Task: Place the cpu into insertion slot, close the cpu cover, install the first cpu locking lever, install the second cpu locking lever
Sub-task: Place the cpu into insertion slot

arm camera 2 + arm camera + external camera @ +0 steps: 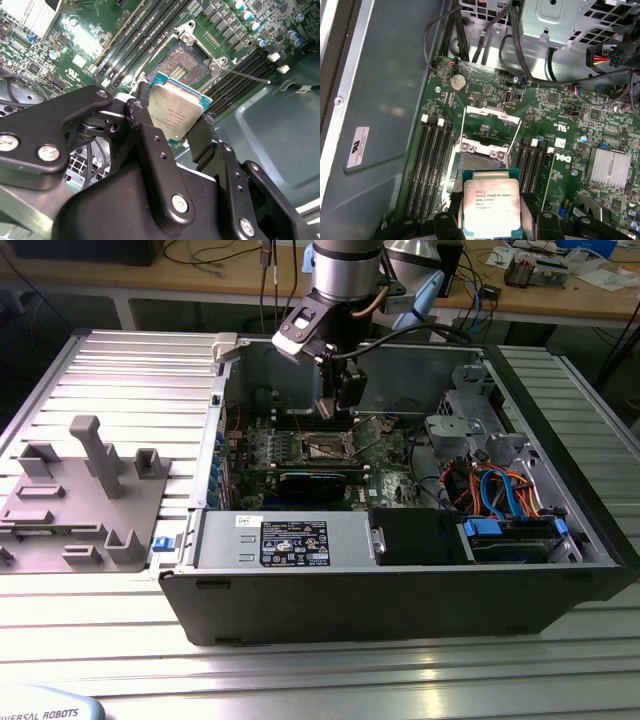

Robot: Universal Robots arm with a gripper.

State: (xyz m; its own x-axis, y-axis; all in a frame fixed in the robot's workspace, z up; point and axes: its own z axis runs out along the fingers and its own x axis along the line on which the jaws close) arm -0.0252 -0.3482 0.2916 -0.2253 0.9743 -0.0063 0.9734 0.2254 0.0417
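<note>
Nearest us lies the ribbed metal counter (330, 680), and on it rests the open computer case (380, 600), with a grey fixture tray (80, 510) just beside it on the exterior view's left. Inside the case the green motherboard (560, 115) lies flat, and the arm reaches down over it.

We see the claw (175, 112) pinching the cpu (175, 110) by two opposite edges. Its black fingers (142, 115) press against the chip's sides, and the silver-grey top faces up. In the first wrist view the cpu (491, 207) hangs between the finger links, clear of the board.

What matters here is where the insertion slot (482, 162) lies from the claw. It sits just beyond the chip's far edge, ahead of the fingertips and below them, so the two are near but apart. We judge the chip not yet seated. It is nearly square, so it has no long axis to speak of, and its edges look roughly parallel to the slot's rim. Long memory slots (427, 170) run along both sides of the socket.

Behind the socket the cpu cover (492, 114) stands raised on its hinge, leaving the dark contact field (182, 65) bare. A thin locking lever (245, 76) juts out free beside the socket, unlatched.
</note>
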